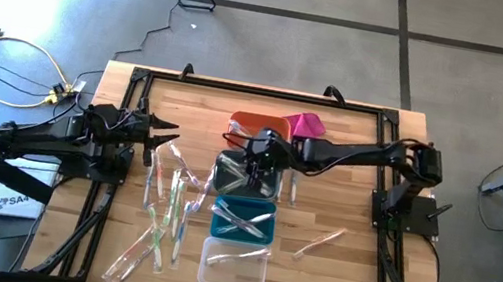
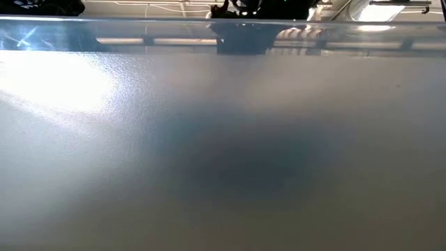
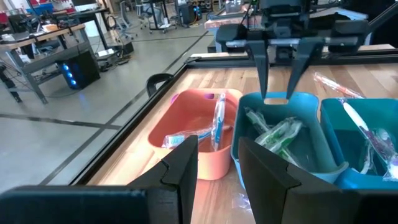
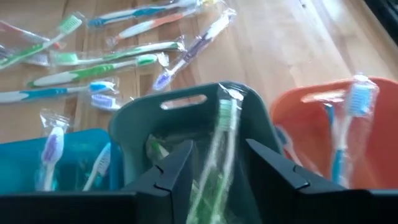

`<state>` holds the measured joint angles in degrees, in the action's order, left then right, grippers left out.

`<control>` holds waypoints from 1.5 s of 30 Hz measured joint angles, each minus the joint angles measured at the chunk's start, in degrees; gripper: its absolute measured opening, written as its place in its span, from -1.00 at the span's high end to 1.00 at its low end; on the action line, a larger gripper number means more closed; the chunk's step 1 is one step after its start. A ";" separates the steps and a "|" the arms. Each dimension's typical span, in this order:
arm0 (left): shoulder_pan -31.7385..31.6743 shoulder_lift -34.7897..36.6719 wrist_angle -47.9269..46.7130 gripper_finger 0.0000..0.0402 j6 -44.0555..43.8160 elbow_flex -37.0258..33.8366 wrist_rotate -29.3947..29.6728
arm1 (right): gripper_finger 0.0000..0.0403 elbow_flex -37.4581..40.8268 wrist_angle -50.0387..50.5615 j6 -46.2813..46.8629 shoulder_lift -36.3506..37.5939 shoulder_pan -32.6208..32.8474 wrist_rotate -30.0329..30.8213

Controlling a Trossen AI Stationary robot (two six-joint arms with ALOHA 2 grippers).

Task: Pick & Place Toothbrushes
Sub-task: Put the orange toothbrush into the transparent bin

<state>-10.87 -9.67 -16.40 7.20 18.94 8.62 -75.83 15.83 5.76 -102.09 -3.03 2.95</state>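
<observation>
Over the grey bin: the right gripper (image 1: 263, 163) hung above it, fingers apart, nothing clamped between them.
Green brush: a wrapped green toothbrush (image 4: 219, 149) stood between the parted fingers in the right wrist view, tilted, its head near the grey bin (image 4: 186, 109) rim and its lower end inside.
Left gripper (image 1: 163, 134): waited at the table's left side, fingers apart and empty, facing the bins.
Bins: orange bin (image 3: 193, 127) held two brushes; the grey one held green ones; teal bin (image 1: 242, 219) and clear bin (image 1: 234, 265) each held some.
Loose brushes (image 1: 164, 213): most lay scattered on the wood left of the bins; two (image 1: 319, 241) lay right of them.
Step, as I judged it: closing on a green brush in the grey bin.
Doing it well: get the fingers around the brush itself, not just the wrapper; check that it is held before lifting.
</observation>
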 joint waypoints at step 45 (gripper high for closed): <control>0.00 -0.01 -0.02 0.44 -0.17 0.00 0.00 | 0.98 0.02 11.78 9.44 9.24 -0.55 -0.88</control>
<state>-10.87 -9.67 -16.43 7.03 18.94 8.62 -75.81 27.61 15.20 -92.85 -3.59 2.06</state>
